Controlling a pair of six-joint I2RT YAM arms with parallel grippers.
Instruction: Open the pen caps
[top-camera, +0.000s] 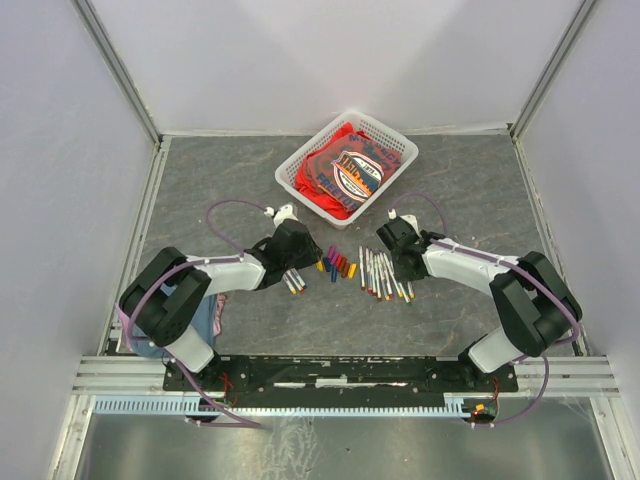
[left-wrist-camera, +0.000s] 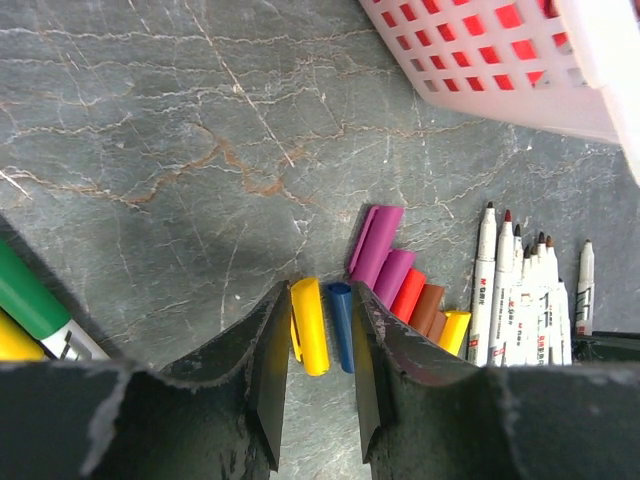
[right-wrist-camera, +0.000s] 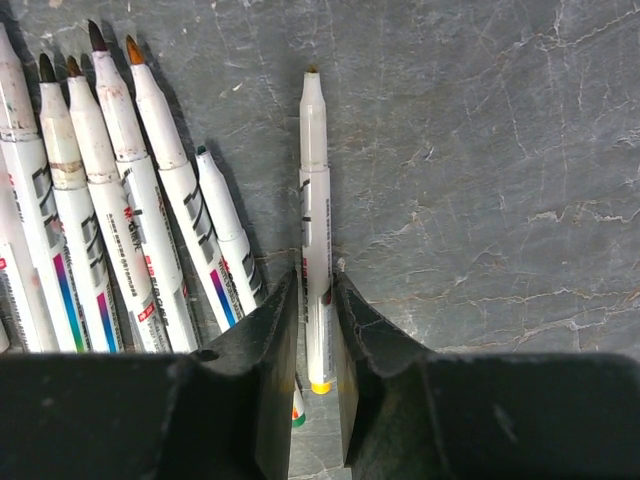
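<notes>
Several pen caps (top-camera: 337, 265) lie in a row between my two grippers. In the left wrist view a yellow cap (left-wrist-camera: 308, 325) and a blue cap (left-wrist-camera: 341, 325) lie on the table between the fingers of my left gripper (left-wrist-camera: 322, 300), which is open with gaps on either side. Purple (left-wrist-camera: 376, 245), red (left-wrist-camera: 408, 292) and brown (left-wrist-camera: 428, 308) caps lie just right of it. My right gripper (right-wrist-camera: 316, 285) is open astride a white uncapped pen (right-wrist-camera: 315, 180) with a yellow end, which rests on the table. More uncapped pens (right-wrist-camera: 110, 200) lie to its left.
A white basket (top-camera: 300, 170) holding red cloth stands behind the pens. Capped markers (top-camera: 293, 281) lie under the left arm, one of them green (left-wrist-camera: 30, 295). A blue cloth (top-camera: 210, 315) sits by the left arm's base. Grey walls enclose the table.
</notes>
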